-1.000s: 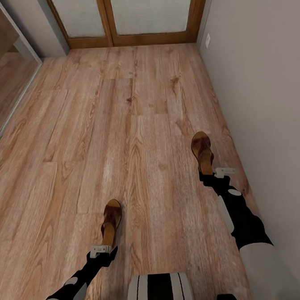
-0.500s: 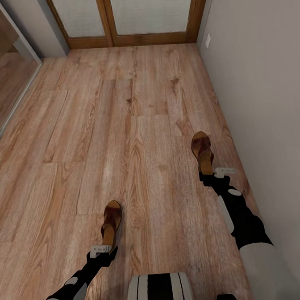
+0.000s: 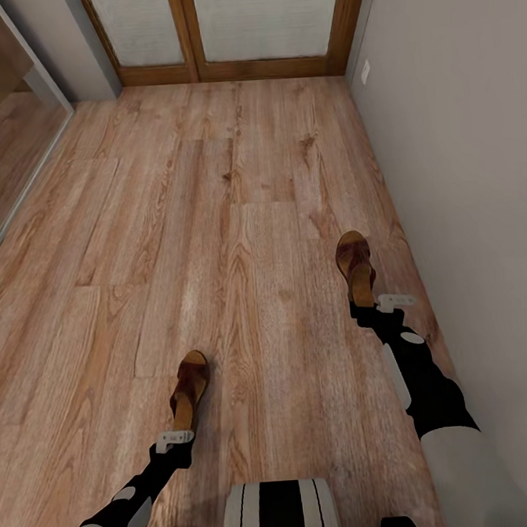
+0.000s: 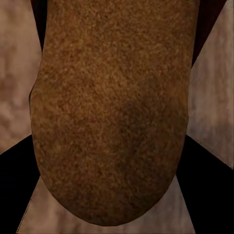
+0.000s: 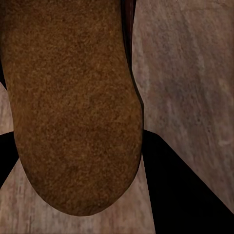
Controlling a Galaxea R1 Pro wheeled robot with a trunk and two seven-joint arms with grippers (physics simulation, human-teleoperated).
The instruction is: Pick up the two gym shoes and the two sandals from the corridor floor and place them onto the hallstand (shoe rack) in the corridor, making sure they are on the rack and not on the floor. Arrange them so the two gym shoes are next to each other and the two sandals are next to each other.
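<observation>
far left in my head view, a glass panel (image 3: pixel 2 117) edges the wood floor (image 3: pixel 234 187), and a wood-framed door (image 3: pixel 227 30) closes the far end of the corridor. my left gripper (image 3: pixel 175 441) sits low near my base (image 3: pixel 279 512), at the heel of the left sandal (image 3: pixel 189 387); the sandal points away from me, its dark strap toward the toe. compared with a moment ago that sandal and gripper have shifted slightly to the left, while the view itself has held. in my left wrist view the tan footbed of that sandal (image 4: pixel 109 112) fills the space between my dark fingers (image 4: pixel 14 190), with the heel end nearest the camera, so i have it pinched by the heel.

to the right, my right gripper (image 3: pixel 370 307) grips the heel of the right sandal (image 3: pixel 355 263), close by the grey wall (image 3: pixel 461 163), with a small outlet (image 3: pixel 365 71) farther along it. my right wrist view shows that footbed (image 5: pixel 68 107) against a finger (image 5: pixel 190 195), floor beneath.

the two sandals are well apart.
</observation>
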